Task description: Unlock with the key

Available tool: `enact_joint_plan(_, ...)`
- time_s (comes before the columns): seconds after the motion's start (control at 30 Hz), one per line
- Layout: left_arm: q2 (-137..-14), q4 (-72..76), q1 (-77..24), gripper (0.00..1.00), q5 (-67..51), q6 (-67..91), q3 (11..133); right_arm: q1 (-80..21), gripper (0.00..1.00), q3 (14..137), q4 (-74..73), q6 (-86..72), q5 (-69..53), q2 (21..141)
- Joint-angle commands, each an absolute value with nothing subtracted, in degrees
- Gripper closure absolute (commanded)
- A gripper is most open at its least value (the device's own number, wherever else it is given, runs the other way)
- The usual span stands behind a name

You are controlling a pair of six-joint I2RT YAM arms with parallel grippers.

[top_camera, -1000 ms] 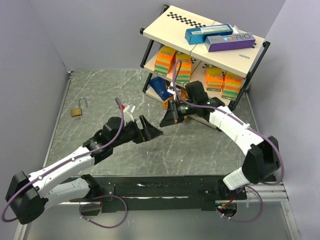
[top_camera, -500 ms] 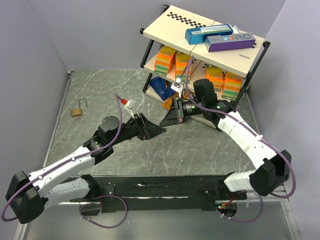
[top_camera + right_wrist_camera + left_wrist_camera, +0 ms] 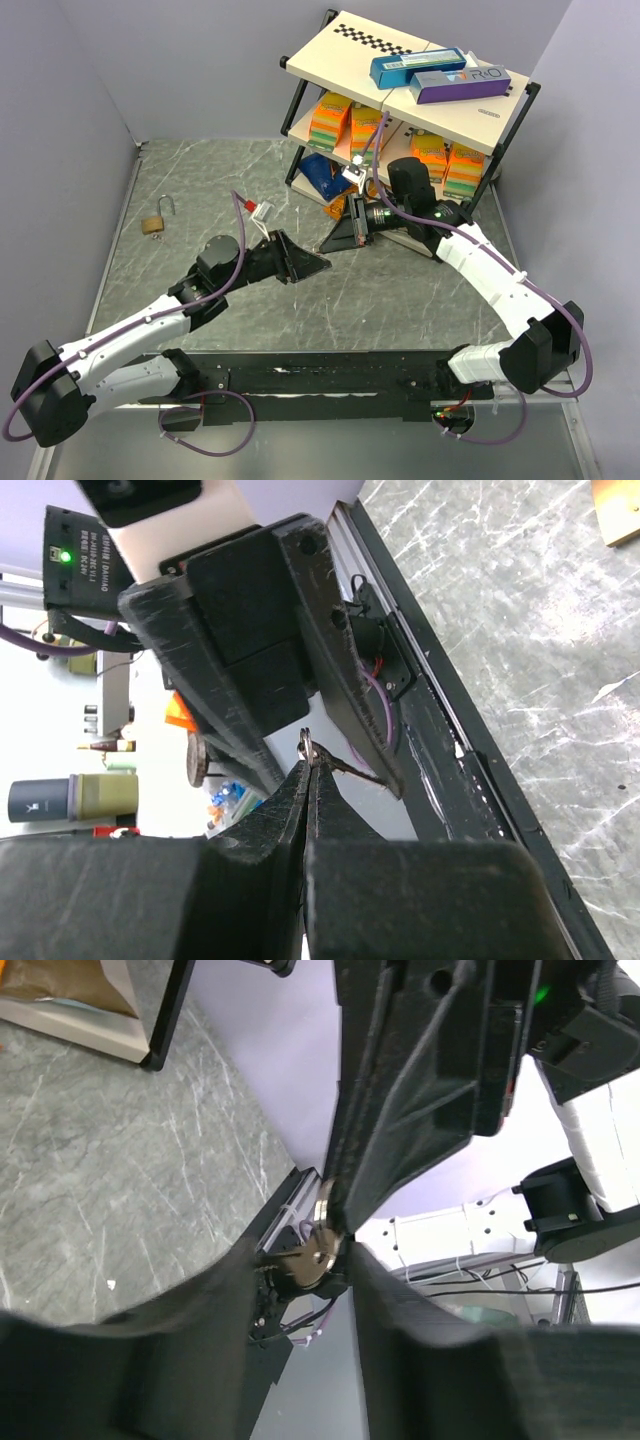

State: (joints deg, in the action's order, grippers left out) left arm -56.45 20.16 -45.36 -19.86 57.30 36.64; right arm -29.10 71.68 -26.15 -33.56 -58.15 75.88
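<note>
Right pincer [image 3: 327, 247]: clenched on the top end of the key [image 3: 316, 1256], mid-air above the table [image 3: 400, 290].
Key: hung at the right pincer's tip, between the left pincer [image 3: 322, 264] fingers.
Left pincer: partly closed around the key; contact could not be told.
Padlock [image 3: 155, 222]: on the table, well apart.

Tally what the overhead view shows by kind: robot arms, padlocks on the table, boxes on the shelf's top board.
Robot arms: 2 (left arm, right arm)
Padlocks: 1 (brass padlock)
Boxes on top board: 2 (blue box, purple box)
Total: 5
</note>
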Motion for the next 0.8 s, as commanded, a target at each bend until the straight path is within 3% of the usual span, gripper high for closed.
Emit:
enact_joint_plan(0.0, -54.6, 21.0, -45.7, 0.59, -18.4, 57.3, 36.4, -29.4, 1.0, 73.4, -24.2, -35.1, -58.8, 73.5)
enact_joint_plan(0.13, -53.9, 20.1, -45.8, 0.67, -17.2, 57.0, 36.1, -29.4, 1.0, 73.2, -24.1, -35.5, -58.6, 73.6)
enact_joint_plan(0.27, -53.1, 20.1, -45.8, 0.87, -16.6, 57.0, 35.7, -29.4, 1.0, 73.0, -24.2, -35.6, -58.5, 73.7)
enact_joint_plan(0.43, -52.2, 19.2, -45.8, 0.98, -16.3, 56.6, 35.3, -29.2, 1.0, 72.2, -24.2, -35.9, -57.2, 73.6)
enact_joint_plan(0.77, -47.8, 15.4, -45.8, 0.99, -16.6, 53.8, 33.0, -28.0, 1.0, 68.4, -22.8, -37.1, -54.2, 72.8)
